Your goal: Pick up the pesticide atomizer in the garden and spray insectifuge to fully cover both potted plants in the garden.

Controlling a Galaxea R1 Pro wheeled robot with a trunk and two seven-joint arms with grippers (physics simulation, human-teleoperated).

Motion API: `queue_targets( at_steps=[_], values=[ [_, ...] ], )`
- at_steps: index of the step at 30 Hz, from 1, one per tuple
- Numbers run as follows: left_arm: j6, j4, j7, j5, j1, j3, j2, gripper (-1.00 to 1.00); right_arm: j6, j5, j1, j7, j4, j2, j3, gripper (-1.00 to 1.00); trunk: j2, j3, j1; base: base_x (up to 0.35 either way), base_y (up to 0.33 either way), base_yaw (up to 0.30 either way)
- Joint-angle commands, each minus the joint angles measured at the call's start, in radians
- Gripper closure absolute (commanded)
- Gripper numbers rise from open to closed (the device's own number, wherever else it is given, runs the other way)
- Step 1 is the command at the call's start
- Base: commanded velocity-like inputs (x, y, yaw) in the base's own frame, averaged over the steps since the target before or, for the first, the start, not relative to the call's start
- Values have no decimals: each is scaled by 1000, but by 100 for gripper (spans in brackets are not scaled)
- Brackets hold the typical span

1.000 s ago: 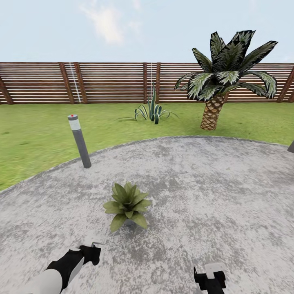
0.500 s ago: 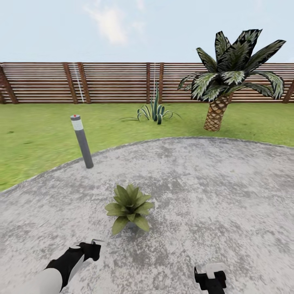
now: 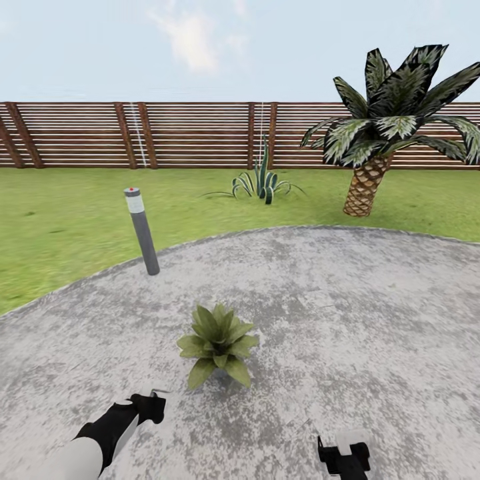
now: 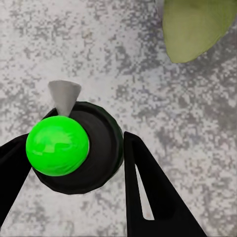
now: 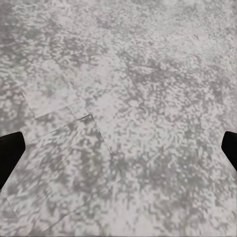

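Black fingers of our left end effector (image 4: 74,163) sit on either side of the pesticide atomizer (image 4: 81,148), closed on its dark round body, which we see from above with a bright green ball on top and a small grey nozzle cone pointing away over the speckled patio. In the head view our left end effector (image 3: 150,405) hangs low at the near left, with the atomizer's thin grey tip just showing at it, and a little farther and to the right stands one potted plant (image 3: 217,343), a low rosette of broad pointed green leaves resting on the grey patio (image 3: 347,307); one of its leaves also enters the left wrist view. Our right end effector (image 3: 342,457) is at the near right edge of the head view, and the right wrist view shows its dark fingertips (image 5: 10,153) spread wide apart with nothing but mottled paving between them. Farther off on the left, a grey bollard light (image 3: 142,230) stands at the patio's rim where the lawn (image 3: 60,220) begins. Beyond it we see a spiky agave (image 3: 262,183), a scaly-trunked palm (image 3: 390,130) on the far right, and a brown slatted fence (image 3: 187,133) across the back.
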Motion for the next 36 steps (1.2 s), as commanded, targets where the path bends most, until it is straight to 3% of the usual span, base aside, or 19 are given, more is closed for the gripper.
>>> queue_targets(
  at_steps=[1,8,16,19,22,28,31,33,36],
  values=[
    [5,-2,-6,-10,0,8,-1,100,-2,11,-1,-3,1,1,-6,-100,0,-1,0,95,0,0],
    [6,-3,-8,-11,0,9,0,100,-2,8,-1,-2,0,7,-6,-100,0,-1,0,43,0,0],
    [8,-2,-9,-17,0,5,-3,100,-3,10,-1,-1,0,2,-6,-100,0,-1,0,268,0,0],
    [35,-2,-11,-57,0,5,-5,100,-3,11,-1,-2,0,2,-6,-100,0,-1,0,67,0,0],
    [120,-3,-18,-105,0,7,-3,100,-3,11,-1,-2,1,2,-6,-100,0,-1,0,10,0,0],
    [142,-2,-34,-122,0,7,2,100,-3,11,-1,-2,2,2,-6,-100,0,-1,0,7,0,0],
    [144,-1,-65,-122,0,-28,-4,100,-3,11,-1,-2,2,2,-6,-100,0,-1,0,74,0,0],
    [147,5,-148,-121,0,-122,-8,100,-3,11,-1,-2,2,3,-5,-100,0,-1,0,91,0,0],
    [186,2,-167,-122,0,-132,3,100,-3,12,-1,-2,2,3,-5,-100,0,-1,0,15,0,0]
  ],
)
